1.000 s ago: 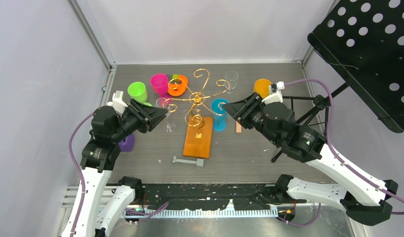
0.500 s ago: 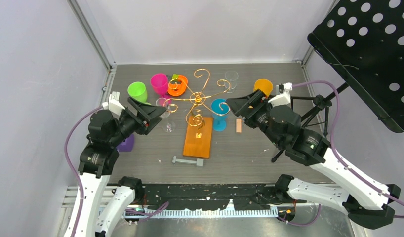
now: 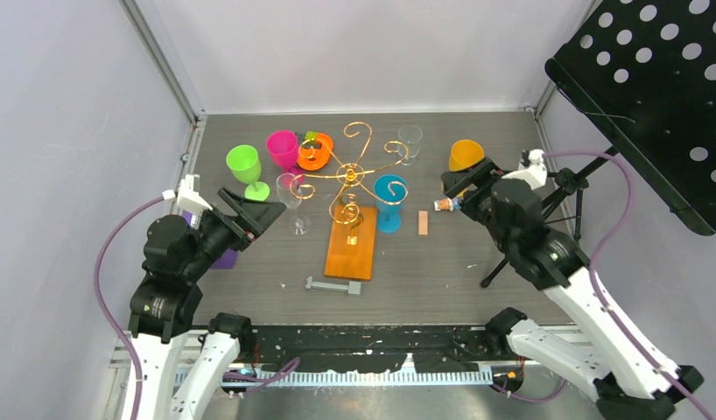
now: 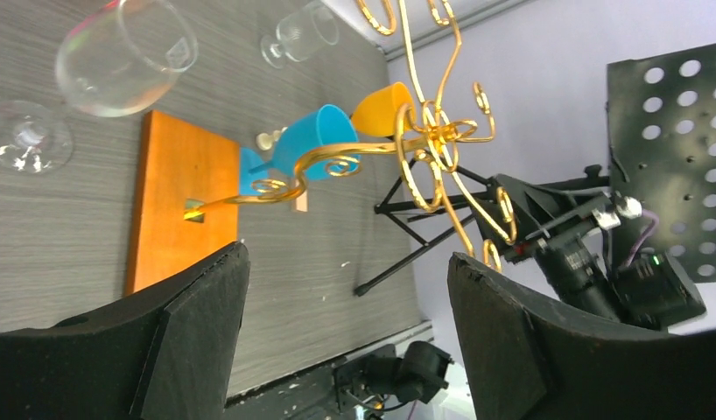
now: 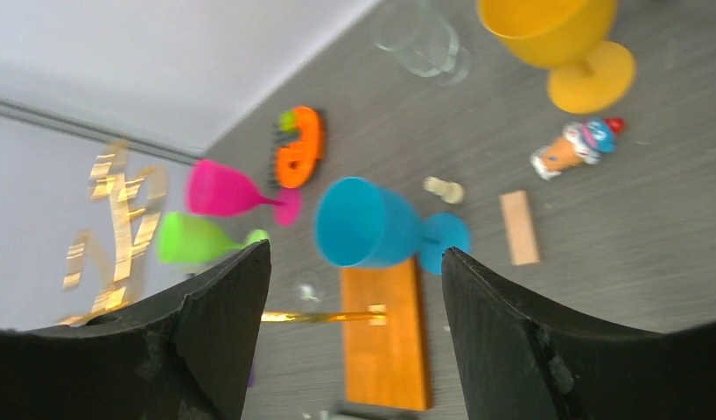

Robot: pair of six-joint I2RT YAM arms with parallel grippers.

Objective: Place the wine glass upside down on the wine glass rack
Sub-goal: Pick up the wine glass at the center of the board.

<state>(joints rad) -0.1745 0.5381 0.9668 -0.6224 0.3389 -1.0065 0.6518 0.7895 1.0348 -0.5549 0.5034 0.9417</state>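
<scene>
Over the grey table (image 3: 424, 271), left fingers (image 4: 188, 341) and right fingers (image 5: 214, 332) spread, both angled seemingly toward the wine glass rack (image 3: 352, 245).

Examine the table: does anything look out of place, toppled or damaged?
Nothing looks spilled or broken. The oddities are stray clutter among the glassware: a small toy figure lying on its side beside the yellow goblet, a wooden block flat nearby, and a grey bolt by the rack's orange base.
</scene>
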